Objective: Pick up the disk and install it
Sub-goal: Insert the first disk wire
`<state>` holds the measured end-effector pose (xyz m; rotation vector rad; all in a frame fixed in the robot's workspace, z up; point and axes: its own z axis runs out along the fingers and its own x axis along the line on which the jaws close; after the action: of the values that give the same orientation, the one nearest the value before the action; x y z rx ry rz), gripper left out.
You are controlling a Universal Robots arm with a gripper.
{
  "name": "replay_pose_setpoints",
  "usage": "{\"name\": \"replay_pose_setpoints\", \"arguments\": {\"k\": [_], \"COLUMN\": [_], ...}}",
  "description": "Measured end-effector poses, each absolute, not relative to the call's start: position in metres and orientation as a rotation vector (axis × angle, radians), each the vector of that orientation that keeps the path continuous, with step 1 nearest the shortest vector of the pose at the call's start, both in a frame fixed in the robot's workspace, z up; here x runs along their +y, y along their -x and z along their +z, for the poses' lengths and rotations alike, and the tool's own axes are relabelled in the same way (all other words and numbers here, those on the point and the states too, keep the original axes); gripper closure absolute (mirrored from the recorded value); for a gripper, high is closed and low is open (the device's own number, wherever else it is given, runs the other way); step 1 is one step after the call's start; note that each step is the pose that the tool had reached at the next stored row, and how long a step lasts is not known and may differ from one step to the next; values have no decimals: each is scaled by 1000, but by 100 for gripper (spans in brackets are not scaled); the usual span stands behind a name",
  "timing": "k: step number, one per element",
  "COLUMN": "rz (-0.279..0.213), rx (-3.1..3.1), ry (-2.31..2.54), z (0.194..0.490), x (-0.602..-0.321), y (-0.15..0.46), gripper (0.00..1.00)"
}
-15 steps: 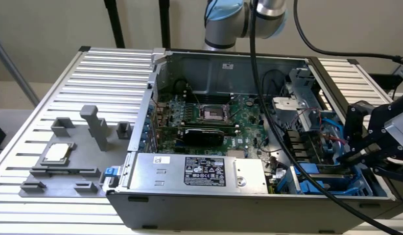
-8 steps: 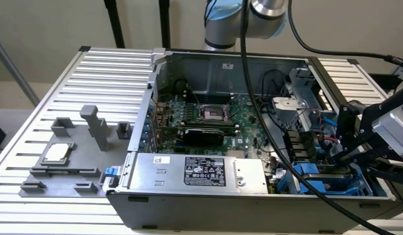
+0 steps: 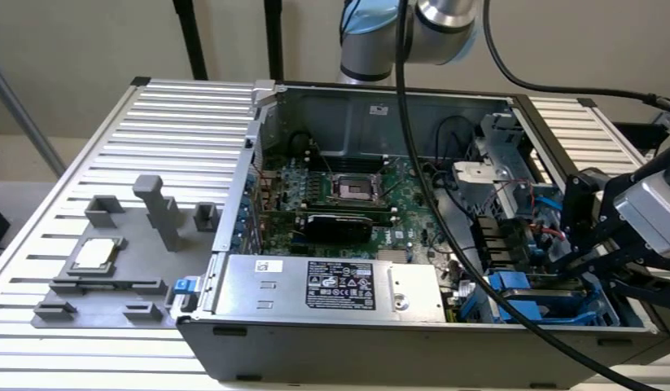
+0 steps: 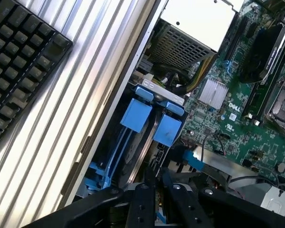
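Disk point(image 3: 541, 300) lies inside the open computer case point(image 3: 313, 338) at its four o'clock corner in the exterior view, gripper point(image 4: 156, 189) directly over it with fingers pressed nearly together, hold unconfirmed; likely fault: skewed seating jamming its blue rails or snagging adjacent cables point(image 3: 543, 235).

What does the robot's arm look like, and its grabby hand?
The arm is made of round, silver-grey tubes with a bit of blue. Thick black cables hang off it. The gripper is black metal with two flat fingers.
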<state>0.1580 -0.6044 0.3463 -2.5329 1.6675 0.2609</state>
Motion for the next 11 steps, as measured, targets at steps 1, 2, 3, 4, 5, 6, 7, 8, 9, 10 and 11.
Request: {"name": "replay_pose_setpoints", "arguments": {"k": [1, 2, 3, 4, 5, 6, 7, 8, 9, 10, 11], "rz": [258, 254, 250, 245, 240, 236, 231, 226, 222, 219, 217], "rx": [1678, 1689, 1699, 1710, 1721, 1731, 1742, 1752, 1763, 1773, 1783], "ry": [2529, 2526, 2524, 2522, 2520, 2518, 2516, 2515, 2513, 2509, 2505], "z": [346, 346, 346, 346, 346, 346, 346, 346, 346, 346, 346], "x": [-604, -604, -604, -604, -604, -604, -604, -604, -604, -604, -604], "y": [-158, -158, -158, -158, -158, -158, -158, -158, -158, -158, -158], "gripper": [84, 84, 84, 84, 84, 84, 84, 84, 84, 84, 84]}}
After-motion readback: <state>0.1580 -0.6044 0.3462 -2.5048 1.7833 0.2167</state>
